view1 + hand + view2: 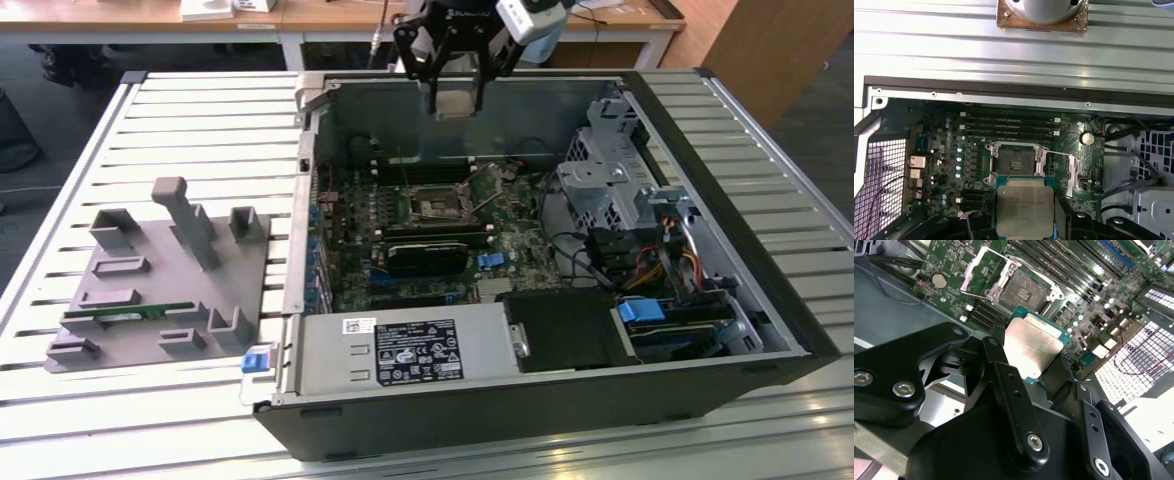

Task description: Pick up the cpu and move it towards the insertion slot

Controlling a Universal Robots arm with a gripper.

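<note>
My gripper [454, 98] hangs above the open computer case [694, 110], near its back wall, shut on the cpu [454, 101]. In both wrist views the cpu [1034, 347] [1025, 207] is a flat square chip with a silver-grey top and a green rim, clamped by its edges between two black fingers [999, 335]. The insertion slot [435, 205] [1021, 290] [1015, 162] is a square socket with a silvery frame and dark centre on the green motherboard. It lies below the held cpu and slightly off from it, with air between them.
A power supply [400, 350] and drive cage [607, 190] fill the case's near and right parts, with cables [641, 265] between. Memory slots [1009, 127] run beside the socket. A grey fixture block [167, 280] with a green memory stick [127, 313] stands on the slatted table at the exterior view's left.
</note>
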